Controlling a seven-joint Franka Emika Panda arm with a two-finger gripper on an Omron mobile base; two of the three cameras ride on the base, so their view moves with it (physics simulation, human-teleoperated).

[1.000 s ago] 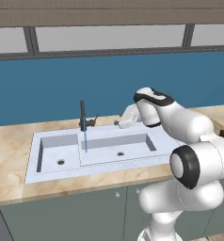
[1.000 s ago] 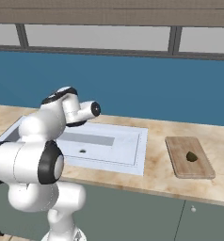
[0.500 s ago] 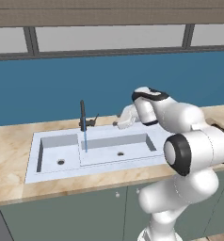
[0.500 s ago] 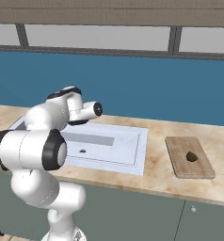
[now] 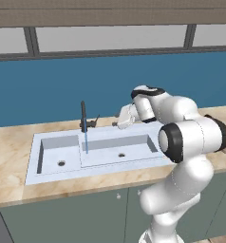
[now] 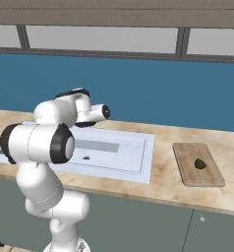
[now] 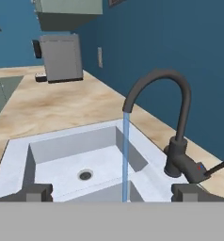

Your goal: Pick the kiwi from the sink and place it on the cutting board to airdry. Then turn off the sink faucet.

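Note:
The kiwi (image 6: 200, 163) lies on the wooden cutting board (image 6: 187, 167), on the counter to the right of the white double-basin sink (image 6: 146, 156). A thin blue stream of water (image 5: 86, 141) runs from the dark faucet (image 5: 83, 116) into the sink (image 5: 35, 161). My gripper (image 5: 117, 125) hovers open just right of the faucet, level with its base, holding nothing. In the hand view the faucet (image 7: 180, 117) curves up right ahead, its slim lever (image 7: 213, 169) sticking out low on the right, above my right fingertip. The gripper (image 7: 114, 192) stands open and empty there, with the stream (image 7: 125, 155) falling ahead of its fingertips.
Marbled beige countertop (image 5: 10, 152) surrounds the sink, with a blue wall close behind the faucet. A grey box-shaped appliance (image 7: 62, 57) stands on the counter beyond the far basin in the hand view. My own elbow bulks large over the counter's front edge.
The hand has stayed almost in place beside the faucet while my elbow has swung upward. The kiwi rests unmoved on the board and the water keeps running.

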